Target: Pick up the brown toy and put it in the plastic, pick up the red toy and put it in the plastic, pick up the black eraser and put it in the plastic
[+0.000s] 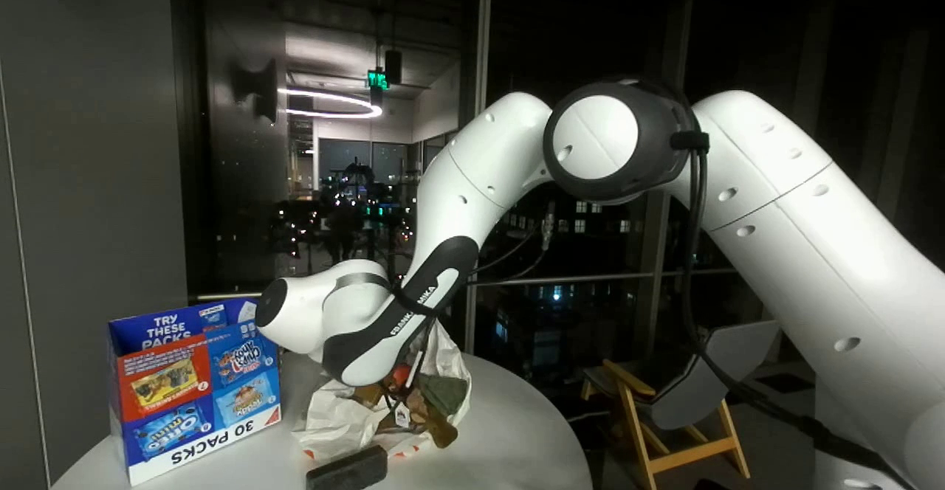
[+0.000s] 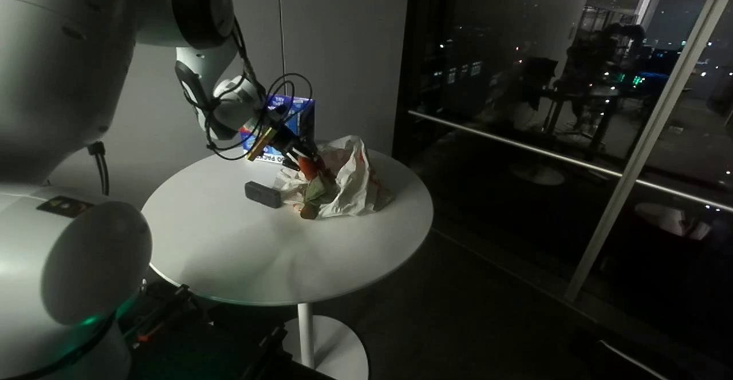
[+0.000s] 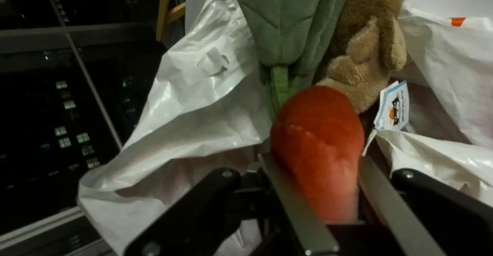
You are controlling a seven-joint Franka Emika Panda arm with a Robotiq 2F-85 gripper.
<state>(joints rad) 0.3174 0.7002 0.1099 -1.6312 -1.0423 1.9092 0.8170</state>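
Red toy (image 3: 317,121), one: I hold it in my end effector (image 3: 316,161), fingers parted to its width, long axis and green leaves (image 3: 280,21) toward twelve o'clock in the wrist view, plastic bag (image 3: 192,98) flanking at nine and three.

Window (image 1: 590,32): faced nearly level, in an exterior view.
Arm (image 2: 74,82): alongside in an exterior view — looking down, farther back.
Bag (image 3: 188,94): closest — past the gripper (image 3: 313,157), in the wrist view.
Table (image 1: 528,416): shared by both exterior views.
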